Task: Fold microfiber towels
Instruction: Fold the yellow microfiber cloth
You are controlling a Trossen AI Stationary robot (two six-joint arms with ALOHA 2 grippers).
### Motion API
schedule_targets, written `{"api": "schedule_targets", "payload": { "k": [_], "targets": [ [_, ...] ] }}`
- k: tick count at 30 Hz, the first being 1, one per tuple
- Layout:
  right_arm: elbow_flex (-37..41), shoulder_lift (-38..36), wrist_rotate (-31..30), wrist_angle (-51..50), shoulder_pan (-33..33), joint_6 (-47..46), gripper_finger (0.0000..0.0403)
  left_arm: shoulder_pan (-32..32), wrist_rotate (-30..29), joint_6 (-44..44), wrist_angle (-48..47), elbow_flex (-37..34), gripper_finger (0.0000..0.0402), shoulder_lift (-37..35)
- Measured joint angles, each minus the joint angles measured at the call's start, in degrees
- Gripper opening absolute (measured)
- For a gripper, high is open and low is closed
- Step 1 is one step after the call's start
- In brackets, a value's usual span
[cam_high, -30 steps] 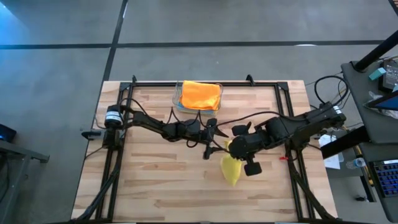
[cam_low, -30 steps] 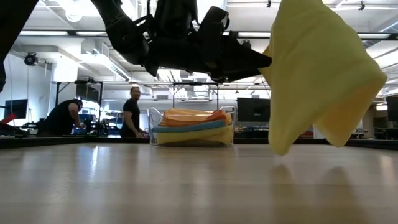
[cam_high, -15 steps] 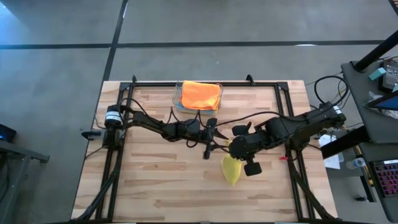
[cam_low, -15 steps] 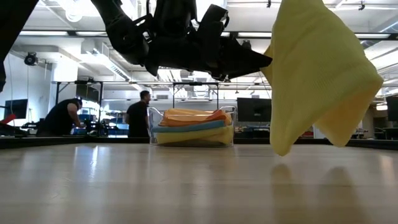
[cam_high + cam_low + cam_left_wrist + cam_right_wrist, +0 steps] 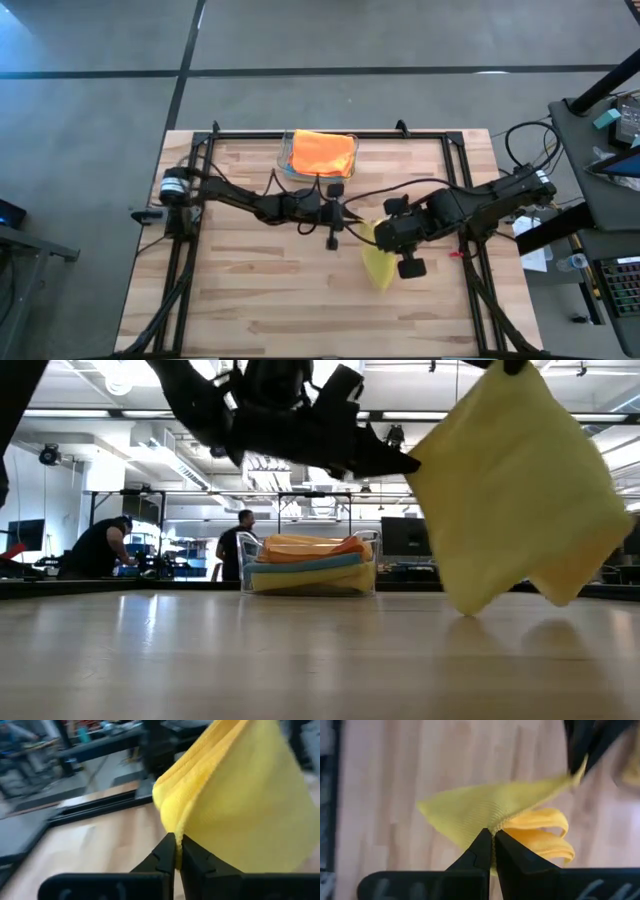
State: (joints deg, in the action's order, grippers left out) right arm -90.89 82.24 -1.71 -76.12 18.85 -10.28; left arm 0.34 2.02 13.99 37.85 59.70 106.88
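Held aloft over the middle of the wooden desk [image 5: 250, 290]: one yellow microfiber towel [image 5: 378, 265], drooping in loose folds, its lowest corner hanging just above the boards in the low view [image 5: 520, 500]. Pinched at one edge by the left end effector [image 5: 176, 851], fingers pressed together on the fabric. Pinched at another edge by the right end effector [image 5: 493, 842], likewise clamped tight on the cloth, with a stretched span of yellow running off toward the other arm's dark fingers. Seen from above, left end effector [image 5: 345, 217] reaching in from the left, right end effector [image 5: 385, 232] from the right, the two close together near desk centre, the towel hanging between and below them toward the near edge. Farther back, near the far edge of the desk, a clear plastic bin [image 5: 286, 160] holding the other towels stacked flat: orange towel [image 5: 324, 152] on top, light blue towel [image 5: 305, 565] under it, another yellow layer at the bottom in the low view. Beyond the desk, in the room behind, two people [image 5: 100, 548] among workstations and monitors.
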Motion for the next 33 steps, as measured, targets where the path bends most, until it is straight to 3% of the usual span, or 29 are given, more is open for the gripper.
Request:
{"api": "schedule_targets", "payload": {
  "k": [8,14,23,29,33],
  "targets": [
    [0.04,0.0,-8.7,-5.59,-1.77,-3.99,0.0008,-0.17,-13.69,10.5,-16.97,-0.15,0.0,-12.28],
    [1.13,0.46,-23.75,-5.78,-4.27,-5.28,0.0008,-0.46,-21.67,17.88,-25.6,-0.5,0.0,-20.95],
    [3.49,8.01,-40.48,-5.94,-3.19,-5.84,0.0008,-6.7,-35.46,24.79,-34.89,-3.22,0.0,-22.95],
    [3.54,17.15,-43.35,-5.91,0.14,-8.36,0.0008,-13.1,-41.77,25.58,-34.59,-8.29,0.0,-22.94],
    [3.72,21.9,-38.98,-7.56,3.03,-12.08,0.0008,-17.34,-44.0,23.01,-33.47,-13.11,0.0001,-22.68]
  ]
}}
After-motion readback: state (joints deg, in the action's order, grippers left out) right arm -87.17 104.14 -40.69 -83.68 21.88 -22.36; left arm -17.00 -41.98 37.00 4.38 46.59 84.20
